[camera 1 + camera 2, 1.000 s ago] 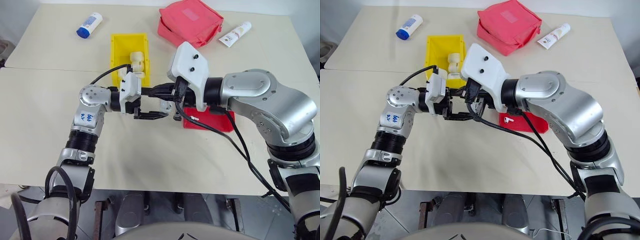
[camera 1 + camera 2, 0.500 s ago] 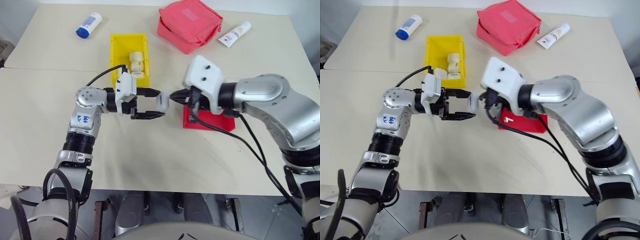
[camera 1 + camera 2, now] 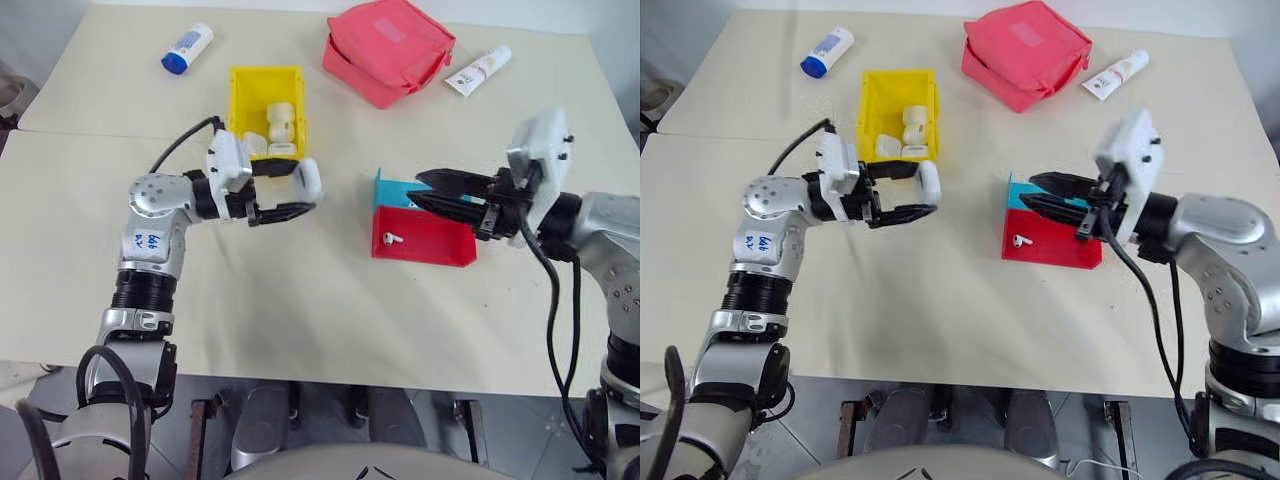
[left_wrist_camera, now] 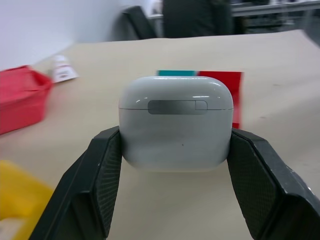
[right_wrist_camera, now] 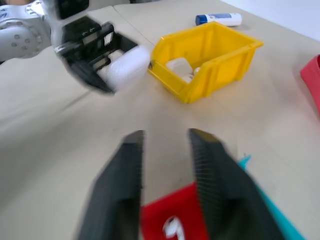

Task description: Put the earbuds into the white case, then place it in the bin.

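The left gripper (image 3: 300, 196) clamps the closed white case (image 4: 175, 121) at the bin's (image 3: 240, 100) five o'clock, while the right gripper (image 3: 1038, 193), fingers parted and empty, hovers over the red tray (image 3: 430, 245).

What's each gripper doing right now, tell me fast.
Left gripper: shut on the white case, lid closed.
Right gripper: open, empty, over the red tray.

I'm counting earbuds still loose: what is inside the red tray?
One white earbud lies in the red tray. The right gripper hangs over the tray's far side, so that part is covered.
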Controlling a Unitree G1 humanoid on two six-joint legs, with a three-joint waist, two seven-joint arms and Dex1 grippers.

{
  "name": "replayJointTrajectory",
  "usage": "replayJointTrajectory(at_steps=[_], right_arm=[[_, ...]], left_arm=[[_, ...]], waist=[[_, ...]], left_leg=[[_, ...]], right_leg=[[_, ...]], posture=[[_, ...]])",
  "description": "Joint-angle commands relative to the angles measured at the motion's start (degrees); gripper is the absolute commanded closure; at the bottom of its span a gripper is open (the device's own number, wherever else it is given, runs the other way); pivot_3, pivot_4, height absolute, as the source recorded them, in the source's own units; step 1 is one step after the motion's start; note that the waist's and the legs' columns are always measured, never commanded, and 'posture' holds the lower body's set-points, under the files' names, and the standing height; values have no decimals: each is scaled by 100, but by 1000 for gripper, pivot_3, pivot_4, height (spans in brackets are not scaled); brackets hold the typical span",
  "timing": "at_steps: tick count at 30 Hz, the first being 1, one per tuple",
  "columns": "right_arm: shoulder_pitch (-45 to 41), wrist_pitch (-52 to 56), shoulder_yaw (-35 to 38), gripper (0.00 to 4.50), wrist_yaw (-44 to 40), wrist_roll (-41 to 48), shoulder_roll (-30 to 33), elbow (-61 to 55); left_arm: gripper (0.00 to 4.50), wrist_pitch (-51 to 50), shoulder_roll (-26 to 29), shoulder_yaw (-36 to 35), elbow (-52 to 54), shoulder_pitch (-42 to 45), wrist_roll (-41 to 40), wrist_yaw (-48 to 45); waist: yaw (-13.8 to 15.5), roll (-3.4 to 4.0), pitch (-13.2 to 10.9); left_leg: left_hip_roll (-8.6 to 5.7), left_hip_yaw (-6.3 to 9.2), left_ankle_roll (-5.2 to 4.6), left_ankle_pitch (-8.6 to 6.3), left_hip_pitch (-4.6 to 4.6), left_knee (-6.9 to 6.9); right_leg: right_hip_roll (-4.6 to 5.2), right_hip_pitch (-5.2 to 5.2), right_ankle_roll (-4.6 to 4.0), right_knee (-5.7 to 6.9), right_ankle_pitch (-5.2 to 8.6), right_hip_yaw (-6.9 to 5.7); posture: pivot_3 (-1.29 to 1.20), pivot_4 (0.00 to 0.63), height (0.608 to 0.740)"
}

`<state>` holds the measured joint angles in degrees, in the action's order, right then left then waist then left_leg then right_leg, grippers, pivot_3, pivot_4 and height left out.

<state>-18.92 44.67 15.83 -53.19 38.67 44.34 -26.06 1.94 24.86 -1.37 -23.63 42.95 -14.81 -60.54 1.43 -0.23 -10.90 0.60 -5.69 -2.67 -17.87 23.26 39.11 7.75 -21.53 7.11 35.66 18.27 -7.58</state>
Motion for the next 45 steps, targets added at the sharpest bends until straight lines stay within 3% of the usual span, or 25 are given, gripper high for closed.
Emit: replayJointTrajectory(at_steps=[1,6,14,19,22,26,29,33,37,40,45], right_arm=[[289,-353,237,1580,-202,72,96,36],[424,-496,303,27,-103,340,-75,-39],[414,-653,-42,27,268,265,-228,-220],[494,-603,-80,0,457,343,-246,-388],[467,-604,-168,0,450,316,-170,-373],[128,-672,-281,0,194,266,-11,-71],[-150,-764,-468,0,-93,172,89,283],[-523,-879,-704,0,-432,19,192,744],[-638,-1166,-986,0,-1072,-370,536,1358],[-733,-1377,-1109,0,-1531,-519,682,1928],[-776,-1901,-1285,0,-2107,-910,753,2779]], left_arm=[[1727,104,-59,-169,-153,326,311,928],[1727,178,-109,-159,-631,652,567,1620],[1727,761,-135,-91,-2854,1778,1124,2514],[64,1063,-279,-87,-3767,2156,1264,2730],[21,1280,-354,-69,-3900,2212,1278,2600],[21,1556,52,157,-2153,1509,1327,1994],[21,56,138,-210,-710,859,32,988],[21,-1189,341,-757,1158,-162,-1108,875],[21,-2172,955,-1312,2740,-1387,-1879,775],[21,-2592,1575,-1848,3545,-2656,-2249,404],[21,-2368,1741,-2527,3913,-3854,-2455,135]], waist=[[-1,0,0],[-19,0,0],[9,-5,-3],[7,-6,-4],[7,-7,-4],[-64,-22,-13],[-128,-21,-13],[-162,-21,-13],[-170,-22,-14],[-182,-21,-14],[-97,-15,-18]], left_leg=[[0,0,-2,2,-1,0],[1,-2,0,3,-3,0],[-2,-2,1,4,-2,1],[-6,-2,-1,3,-1,0],[-6,-2,0,3,-1,0],[-4,-7,0,4,1,0],[4,-13,2,3,-2,0],[11,-10,6,5,-7,1],[12,-4,10,8,-7,2],[10,-5,9,6,-11,-1],[10,7,10,7,-15,1]], right_leg=[[1,0,0,2,0,1],[0,-1,0,5,0,2],[-1,-2,1,3,0,-1],[1,-3,1,3,0,-2],[1,-3,1,4,0,-3],[-1,-9,1,6,0,-1],[-4,-11,1,6,0,6],[-5,-9,0,10,0,10],[-3,-7,0,12,0,9],[4,-2,-1,9,1,19],[9,10,-3,4,2,32]], posture=[[0,150,740],[0,150,740],[0,150,740],[0,150,740],[0,150,740],[0,150,740],[0,150,740],[0,150,740],[0,150,740],[0,150,740],[0,150,740]])
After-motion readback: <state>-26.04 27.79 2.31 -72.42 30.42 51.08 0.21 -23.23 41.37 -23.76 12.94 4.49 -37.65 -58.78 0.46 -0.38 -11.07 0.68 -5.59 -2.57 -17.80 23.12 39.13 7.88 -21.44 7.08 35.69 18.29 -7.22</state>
